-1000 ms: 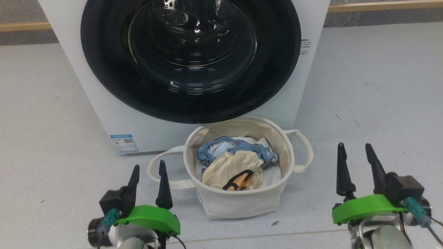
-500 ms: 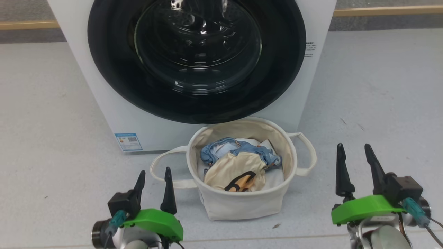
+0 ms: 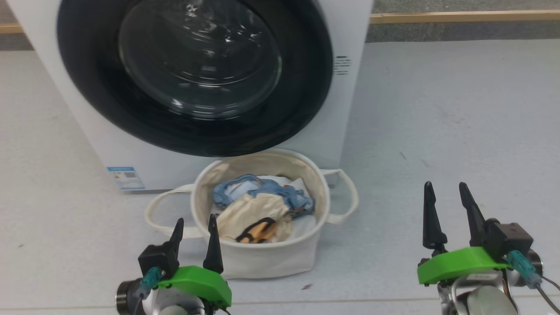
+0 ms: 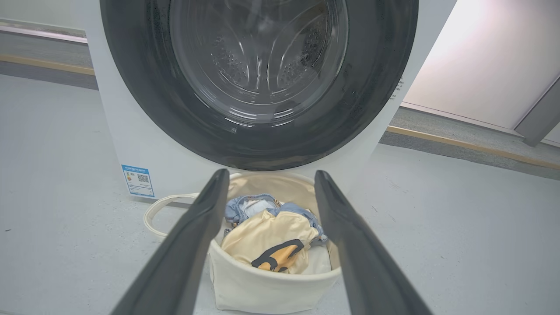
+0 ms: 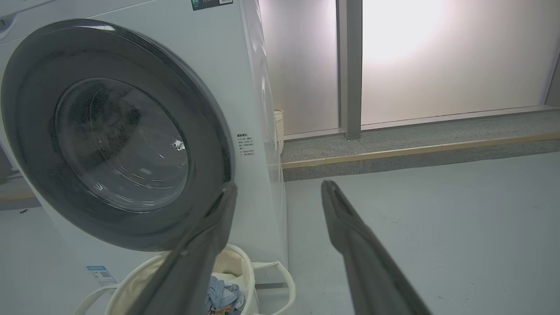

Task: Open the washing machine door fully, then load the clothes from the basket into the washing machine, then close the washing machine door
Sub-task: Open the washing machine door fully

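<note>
- Pale grey floor (image 3: 437, 109), smooth and bare, with a wooden strip (image 5: 415, 151) and frosted panels (image 5: 437, 65) behind in the right wrist view.
- White front-loading washing machine (image 3: 319, 131) standing on that floor, upper left in the head view; heavy and rigid, unlikely to shift under a pull.
- Round washing machine door (image 3: 192, 57) shut flush against the machine's front, glossy black rim around a bulging glass bowl. Probably stiff on its latch, slick under the fingers, and best kept free of knocks on the glass. No handle or recess discernible, hinge side impossible to tell; most likely to be taken at the rim's outer edge.
- Cream canvas basket (image 3: 262, 258) on the floor just in front of the machine, under the door's lower rim, loop handles (image 3: 354, 197) out to either side. Soft-walled and light, apt to slide or tip if nudged.
- Limp clothes heaped inside it: blue denim garment (image 3: 297, 199) toward the back, cream garment (image 3: 249, 212) with black-and-orange print in front, both over a plain white sheet (image 3: 306, 225). Light and easy to pinch at a raised fold, yet liable to trail, catch the basket rim or drag the sheet along.
- Robot's left gripper (image 3: 195, 218) low beside the basket's near left wall, fingers apart, holding nothing.
- Robot's right gripper (image 3: 444, 186) well to the basket's right over bare floor, fingers likewise apart and empty.
</note>
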Controlling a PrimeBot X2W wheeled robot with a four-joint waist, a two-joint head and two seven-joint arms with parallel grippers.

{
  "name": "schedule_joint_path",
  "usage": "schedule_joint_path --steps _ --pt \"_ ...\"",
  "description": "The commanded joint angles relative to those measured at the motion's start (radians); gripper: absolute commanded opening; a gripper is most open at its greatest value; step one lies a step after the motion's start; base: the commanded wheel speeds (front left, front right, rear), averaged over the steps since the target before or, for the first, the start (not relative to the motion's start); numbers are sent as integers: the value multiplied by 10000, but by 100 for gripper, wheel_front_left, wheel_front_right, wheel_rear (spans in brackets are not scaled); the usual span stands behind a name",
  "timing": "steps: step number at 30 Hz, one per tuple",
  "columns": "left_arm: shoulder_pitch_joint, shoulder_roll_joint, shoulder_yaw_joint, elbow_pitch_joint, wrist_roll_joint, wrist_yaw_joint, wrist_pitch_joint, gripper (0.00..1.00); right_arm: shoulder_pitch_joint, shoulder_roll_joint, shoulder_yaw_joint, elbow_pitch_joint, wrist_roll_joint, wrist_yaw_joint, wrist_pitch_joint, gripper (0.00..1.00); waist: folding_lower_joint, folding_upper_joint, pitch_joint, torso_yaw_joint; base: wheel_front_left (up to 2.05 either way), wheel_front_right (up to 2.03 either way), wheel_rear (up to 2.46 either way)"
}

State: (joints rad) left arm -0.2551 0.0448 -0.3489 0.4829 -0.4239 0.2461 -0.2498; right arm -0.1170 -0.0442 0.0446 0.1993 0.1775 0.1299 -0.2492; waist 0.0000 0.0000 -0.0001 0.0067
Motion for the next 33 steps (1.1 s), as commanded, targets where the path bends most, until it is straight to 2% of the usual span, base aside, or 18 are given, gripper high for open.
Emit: schedule_joint_path --steps 1,11,14,33 --pt "-562 55 293 -280 109 24 -120 100 -212 -61 210 -317 -20 8 -126 100 0 0 2 3 123 123 -246" --pt "-449 55 406 -718 486 -156 -120 100 -235 -60 132 -226 46 8 -126 100 0 0 19 -24 102 96 -197" --pt "-414 55 332 -701 425 -355 -120 100 -187 -60 297 -151 107 8 -126 100 0 0 11 -49 49 49 -98" --pt "-363 55 368 -1091 640 -479 -120 100 -308 -60 73 -156 516 8 -126 100 0 0 32 -60 5 5 -9"
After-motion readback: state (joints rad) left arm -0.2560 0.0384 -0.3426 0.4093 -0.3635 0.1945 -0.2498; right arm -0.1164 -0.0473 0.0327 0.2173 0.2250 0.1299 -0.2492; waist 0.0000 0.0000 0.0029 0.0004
